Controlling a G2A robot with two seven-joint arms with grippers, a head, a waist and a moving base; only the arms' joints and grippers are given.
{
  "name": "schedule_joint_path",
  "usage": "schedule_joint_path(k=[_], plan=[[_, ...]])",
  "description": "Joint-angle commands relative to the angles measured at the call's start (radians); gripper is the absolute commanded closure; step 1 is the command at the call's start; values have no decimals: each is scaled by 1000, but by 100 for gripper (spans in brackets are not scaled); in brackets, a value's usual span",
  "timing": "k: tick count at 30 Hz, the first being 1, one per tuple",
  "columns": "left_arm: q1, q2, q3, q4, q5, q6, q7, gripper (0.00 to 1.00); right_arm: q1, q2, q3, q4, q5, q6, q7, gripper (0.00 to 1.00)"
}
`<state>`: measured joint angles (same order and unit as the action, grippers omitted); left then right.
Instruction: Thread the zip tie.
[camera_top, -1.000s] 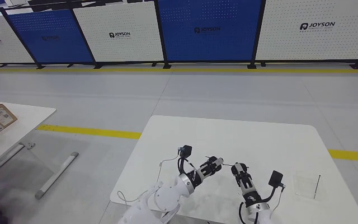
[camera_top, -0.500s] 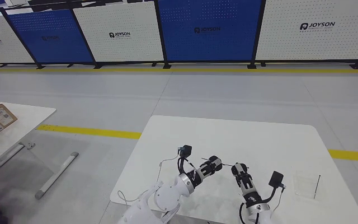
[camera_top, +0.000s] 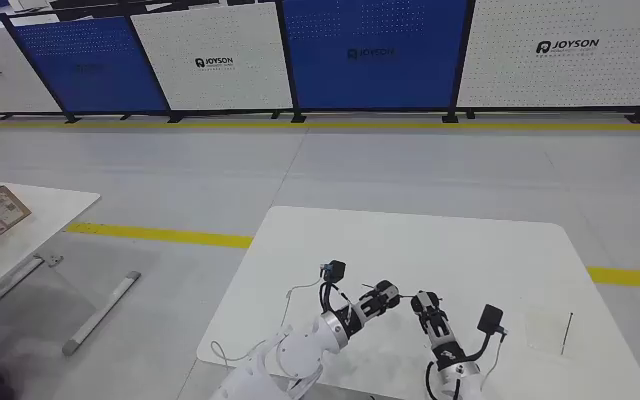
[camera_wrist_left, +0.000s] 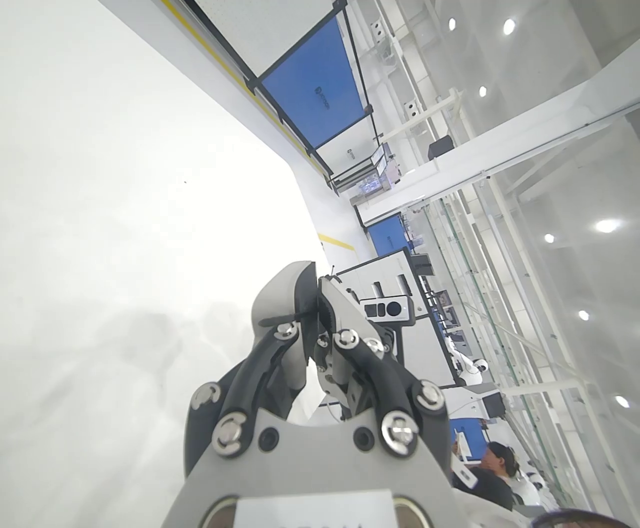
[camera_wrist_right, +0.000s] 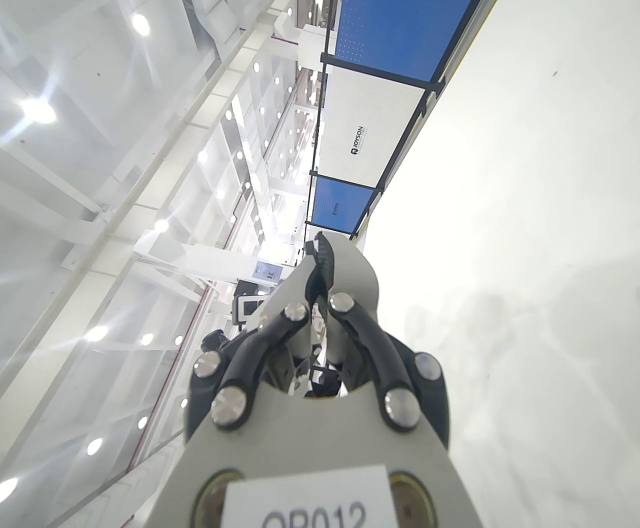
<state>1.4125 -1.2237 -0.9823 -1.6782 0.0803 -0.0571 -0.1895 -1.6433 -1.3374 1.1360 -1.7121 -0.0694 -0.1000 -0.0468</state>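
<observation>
Left hand (camera_wrist_left: 317, 295) is clenched, its two pale fingers pinched together on a thin black zip tie (camera_wrist_left: 281, 318), which sticks out sideways from between the pads. Right hand (camera_wrist_right: 316, 256) is also clenched, with a small dark end of the same tie showing at its fingertips. Seen from above, both hands hang close over the near part of a white table (camera_top: 400, 230), tips pointed toward each other and only a short gap apart, the tie bridging that gap. Well away on the right hand's outer side, another thin black strip (camera_top: 567, 333) lies flat on a clear sheet (camera_top: 540, 335)
</observation>
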Motion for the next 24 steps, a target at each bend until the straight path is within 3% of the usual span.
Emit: schedule_joint_path(k=[1,15,19,20,21,24], plan=[[1,0,-1,-1,-1,-2,-3,100,1,-1,-1,1,-1,0,1,100],[6,4,-7,-7,-36,-25,-52,100,0,-3,-2,2,1,-12,22,100],[11,5,-19,-10,-43,-19,-32,100,-7,-3,3,-4,0,-20,21,100],[10,5,-21,-10,-37,-14,-26,80,-8,-3,4,-5,1,-20,22,100],[11,5,-21,-11,-30,-10,-19,66,-9,-3,5,-6,0,-19,22,100],[13,5,-19,-14,-26,-7,-13,59,-10,-3,8,-7,-1,-17,21,100]])
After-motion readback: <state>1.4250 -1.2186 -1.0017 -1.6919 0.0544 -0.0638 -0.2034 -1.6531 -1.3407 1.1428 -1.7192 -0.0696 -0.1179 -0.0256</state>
